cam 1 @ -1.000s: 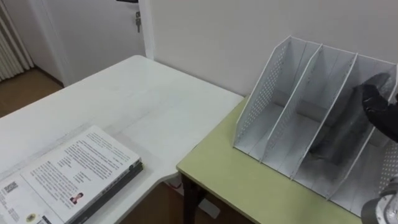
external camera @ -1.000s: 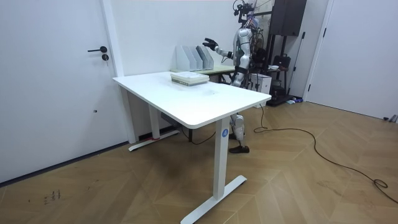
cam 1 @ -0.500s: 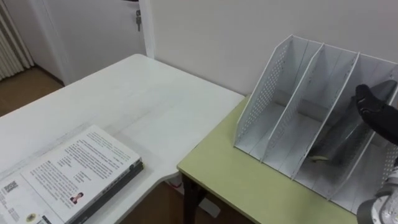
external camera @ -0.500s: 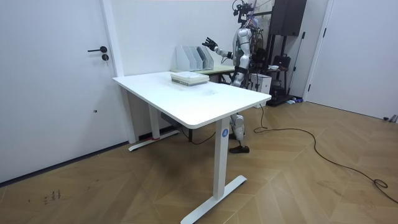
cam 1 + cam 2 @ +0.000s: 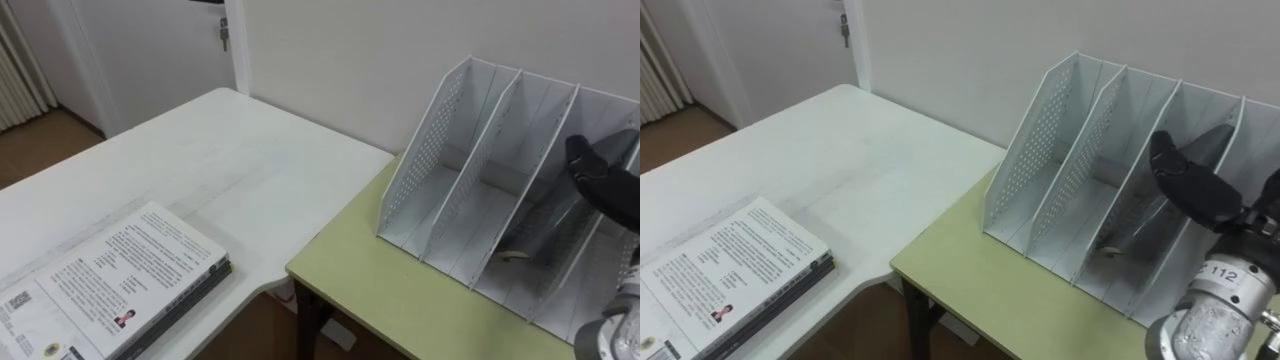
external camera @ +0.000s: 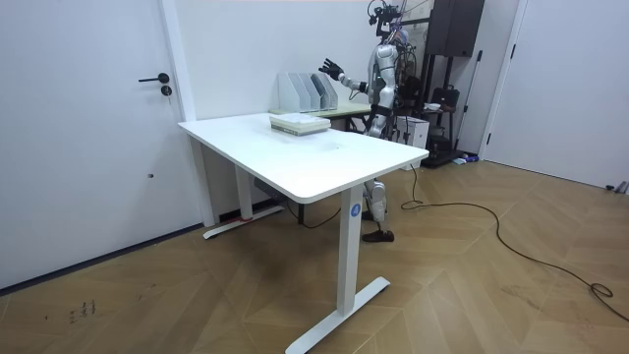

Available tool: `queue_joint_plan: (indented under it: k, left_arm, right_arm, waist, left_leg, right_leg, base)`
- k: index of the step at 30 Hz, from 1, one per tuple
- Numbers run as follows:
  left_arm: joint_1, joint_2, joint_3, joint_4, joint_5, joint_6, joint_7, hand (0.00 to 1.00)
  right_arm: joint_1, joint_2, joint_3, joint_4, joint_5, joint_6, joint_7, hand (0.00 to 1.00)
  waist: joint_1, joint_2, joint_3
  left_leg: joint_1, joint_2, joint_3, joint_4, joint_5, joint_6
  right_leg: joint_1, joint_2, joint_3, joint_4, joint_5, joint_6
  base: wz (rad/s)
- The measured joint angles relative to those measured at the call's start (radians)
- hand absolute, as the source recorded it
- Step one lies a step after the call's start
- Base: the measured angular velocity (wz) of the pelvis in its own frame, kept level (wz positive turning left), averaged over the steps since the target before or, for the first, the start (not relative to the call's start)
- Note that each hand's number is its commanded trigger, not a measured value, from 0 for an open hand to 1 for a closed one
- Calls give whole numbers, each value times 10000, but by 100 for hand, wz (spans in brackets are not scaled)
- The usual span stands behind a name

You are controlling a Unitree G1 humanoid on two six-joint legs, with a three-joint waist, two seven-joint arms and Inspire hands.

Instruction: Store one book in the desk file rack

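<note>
A white file rack (image 5: 440, 170) with several slanted slots stands on a green desk (image 5: 400, 290). A grey flat book (image 5: 545, 215) leans in the third slot from the left, its pale lower corner at the slot's floor. My right hand (image 5: 1195, 185) hovers open just in front of that slot, fingers straight, holding nothing. A stack of books (image 5: 120, 275) with a printed white cover lies on the white table (image 5: 220, 150) at the lower left. In the room view I stand behind the desk with my right hand (image 6: 329, 70) raised by the rack (image 6: 303, 90).
The white table meets the green desk at a corner with a gap below. A wall runs right behind the rack. A white door (image 5: 150, 40) with a key is at the back left. The rack's two left slots hold nothing.
My right hand has opened by the third slot. The grey book has settled in the slot and stays there.
</note>
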Motion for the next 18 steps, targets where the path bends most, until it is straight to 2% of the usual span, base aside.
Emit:
queue_joint_plan:
  k: [3,5,8,10,11,13,14,16,18]
  left_arm:
    - [3,8,68,79,-62,-7,-39,0]
    - [11,87,58,80,-77,-51,-150,0]
    - [47,147,122,78,-66,-135,-285,0]
    - [105,181,303,84,3,-118,-414,0]
    - [115,207,309,85,19,-107,-429,0]
    - [117,324,306,52,8,34,-543,0]
    - [111,365,308,52,3,103,-616,0]
    - [65,450,345,32,4,323,-810,0]
    - [-19,477,347,24,7,487,-843,0]
  right_arm:
    - [0,-9,14,-600,940,126,941,0]
    - [0,-66,133,-988,1552,131,1659,0]
    - [0,-169,308,-1680,2737,359,3359,0]
    - [-1,-581,326,-1998,3833,759,4777,0]
    - [-1,-685,345,-2056,4102,853,5142,0]
    - [-1,-1127,394,-2167,4905,1412,6709,0]
    - [-1,-1197,401,-2190,5068,1568,7095,0]
    - [-35,-1251,417,-2303,5041,2068,8553,0]
    - [-53,-1306,565,-2383,5034,2325,9526,0]
  waist:
    - [11,-24,4]
    - [11,-76,42]
    - [-38,-156,70]
    - [3,-220,65]
    - [-8,-247,61]
    - [-30,-326,46]
    - [-25,-343,36]
    - [-2,-375,29]
    - [74,-418,21]
  left_leg:
    - [6,0,1,-1,0,0]
    - [13,5,7,-1,0,0]
    - [-20,6,5,-3,0,0]
    - [-12,-3,6,-26,-1,0]
    - [-15,-2,1,-34,-1,0]
    - [-45,1,-58,-68,-2,-1]
    - [-53,3,-75,-72,-2,-1]
    - [-105,10,-133,-75,-2,-1]
    - [-178,13,-157,-74,-2,-2]
  right_leg:
    - [-18,-2,15,25,0,0]
    - [-18,6,30,41,-1,-2]
    - [-20,25,98,8,15,-2]
    - [4,14,98,4,19,9]
    - [7,15,94,-2,20,10]
    - [5,-1,-11,-14,20,11]
    - [5,-5,-42,-15,20,10]
    - [-17,-16,-122,-27,21,9]
    - [-80,-14,-134,-25,25,2]
  base:
    - [0]
    - [-2]
    - [-1]
    - [0]
    - [0]
    - [9]
    - [10]
    - [8]
    - [3]
